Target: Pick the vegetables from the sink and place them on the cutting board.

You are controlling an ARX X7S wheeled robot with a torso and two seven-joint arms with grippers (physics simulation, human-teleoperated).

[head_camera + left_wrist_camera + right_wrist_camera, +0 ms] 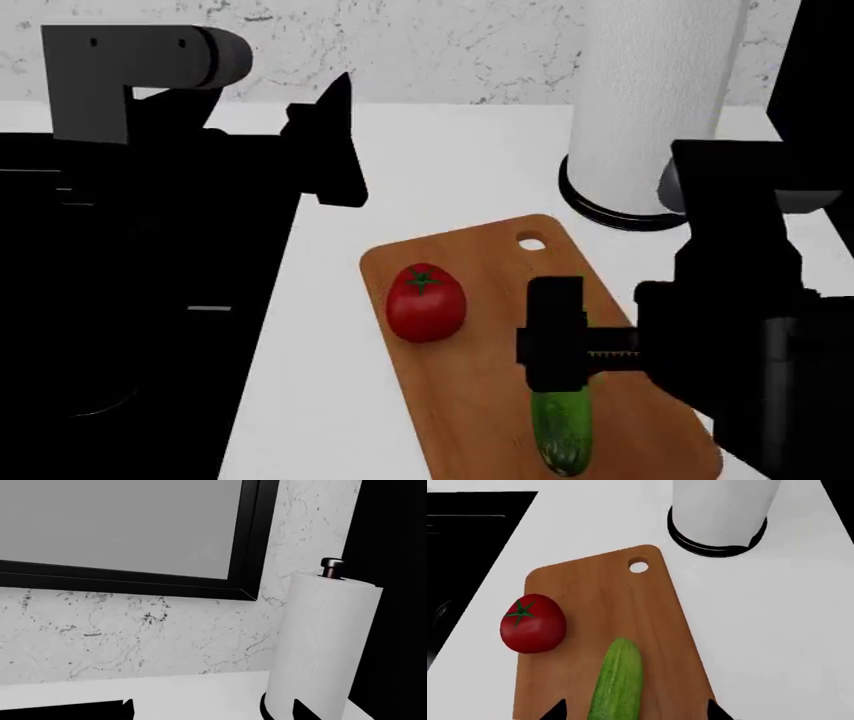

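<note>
The red tomato (pixel 427 302) and the green cucumber (pixel 563 432) both lie on the brown cutting board (pixel 467 400), the tomato near its left edge. In the right wrist view the cucumber (pixel 619 680) lies between my right gripper's (pixel 636 714) wide-apart fingertips, which do not touch it, and the tomato (pixel 532 624) sits beside it on the board (pixel 594 585). In the head view the right gripper (pixel 558 345) hangs over the cucumber's far end. My left gripper (pixel 327 140) is open and empty above the counter by the black sink (pixel 134 350).
A white paper-towel roll (pixel 654 100) on a black base stands behind the board; it also shows in the left wrist view (pixel 323 640). A marble wall and a black-framed window (pixel 250 545) lie beyond. The white counter (pixel 441 170) surrounds the board.
</note>
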